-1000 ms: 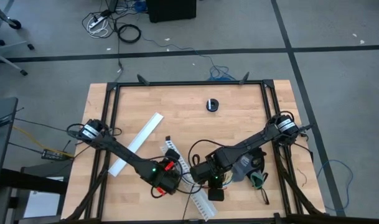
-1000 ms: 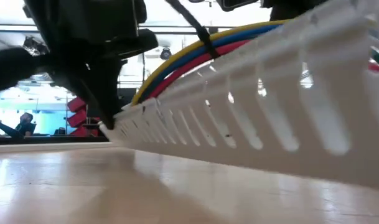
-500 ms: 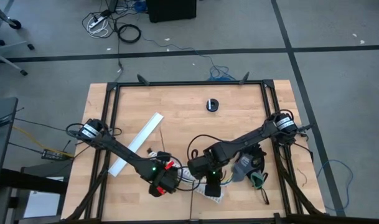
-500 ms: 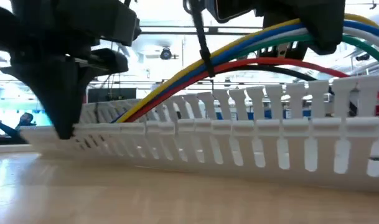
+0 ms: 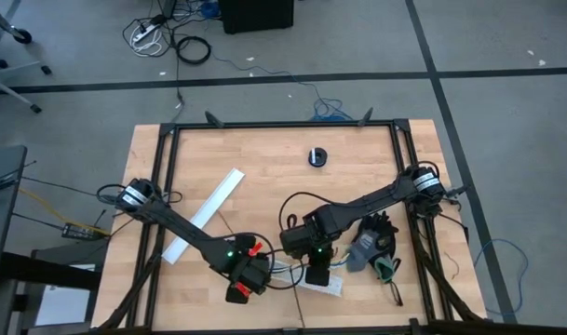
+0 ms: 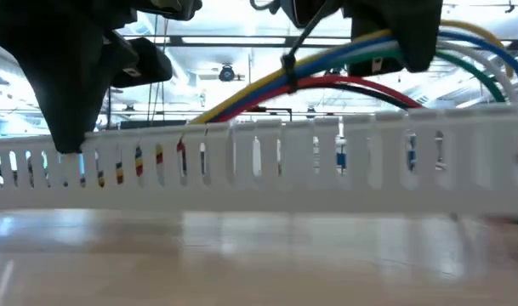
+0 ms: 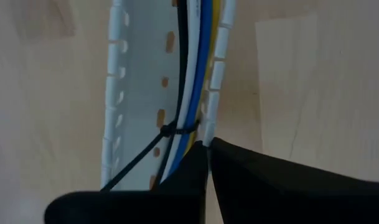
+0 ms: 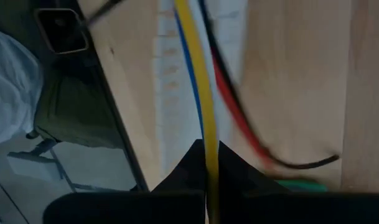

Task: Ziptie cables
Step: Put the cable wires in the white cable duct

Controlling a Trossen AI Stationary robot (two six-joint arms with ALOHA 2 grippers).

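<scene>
Here we find both arms reaching to the near middle of the table (image 5: 357,149). The left gripper (image 5: 240,290) is clenched at one end of the white slotted channel (image 6: 259,166); in the left wrist view its fingers (image 7: 251,180) meet tip to tip against the channel's wall, and we cannot tell whether they pinch that wall or only touch it. The right gripper (image 5: 316,276) is clenched on the cables (image 6: 327,64), with the yellow wire (image 8: 205,106) running straight in between its fingers.

The cables lie along the inside of the channel at the left gripper's end and arch up out of it toward the right gripper. One ziptie (image 7: 177,130) is looped around the bundle, its free tail angling away; the low view shows the same loop on the raised part of the arch.

Elsewhere we note a white flat strip (image 5: 204,214) lying diagonally beside the left arm, and a small black round object (image 5: 318,156) toward the far edge.
</scene>
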